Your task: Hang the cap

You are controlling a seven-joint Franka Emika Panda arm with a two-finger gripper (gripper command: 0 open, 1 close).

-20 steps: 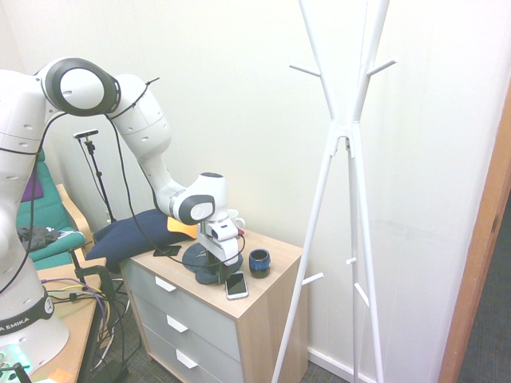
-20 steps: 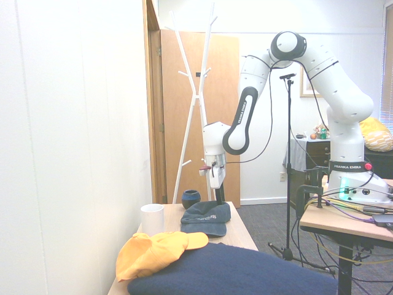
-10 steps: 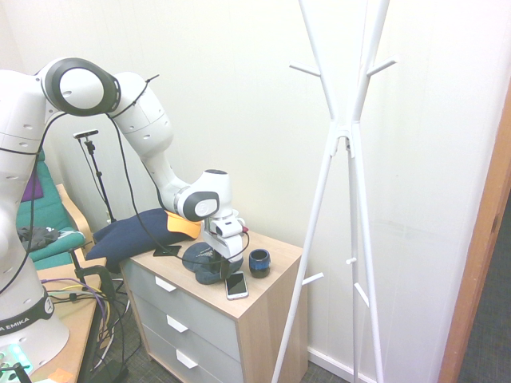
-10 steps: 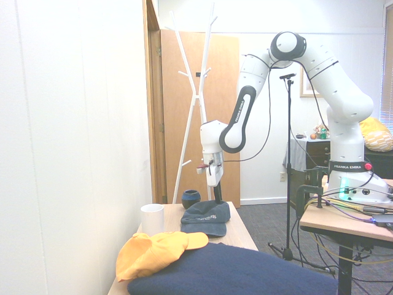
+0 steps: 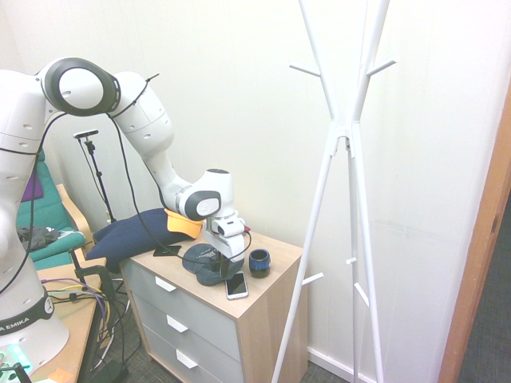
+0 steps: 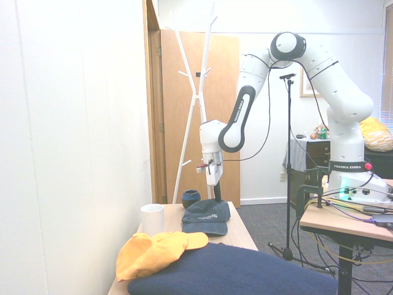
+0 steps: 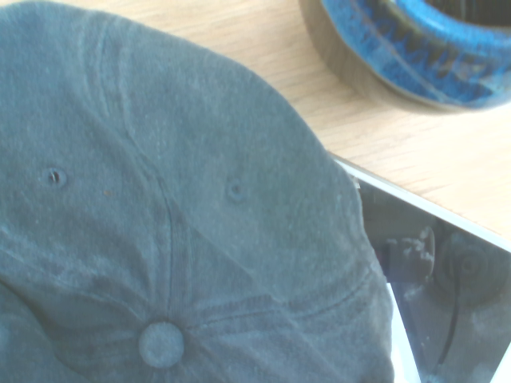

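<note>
The cap (image 5: 206, 263) is dark navy and lies crown up on the wooden dresser (image 5: 267, 302). In the second exterior view the cap (image 6: 206, 218) shows small white lettering. My gripper (image 6: 217, 198) points straight down onto the rear of the crown. Its dark fingers are shut, pinching the fabric there. In the first exterior view the gripper (image 5: 223, 259) sits over the cap's right side. The wrist view is filled by the cap's crown (image 7: 160, 223) and its top button. The white coat stand (image 5: 348, 136) rises right of the dresser, its pegs high above the cap.
A blue cup (image 5: 259, 262) and a phone (image 5: 236, 285) lie just beside the cap. An orange-yellow cap (image 6: 156, 247), a white mug (image 6: 152, 219) and a large navy cushion (image 6: 227, 273) sit at the dresser's other end. The wall runs close behind.
The fingers have closed from wide open to shut on the cap's crown. The hand has shifted slightly up and toward the coat stand. The cap stays on the dresser.
</note>
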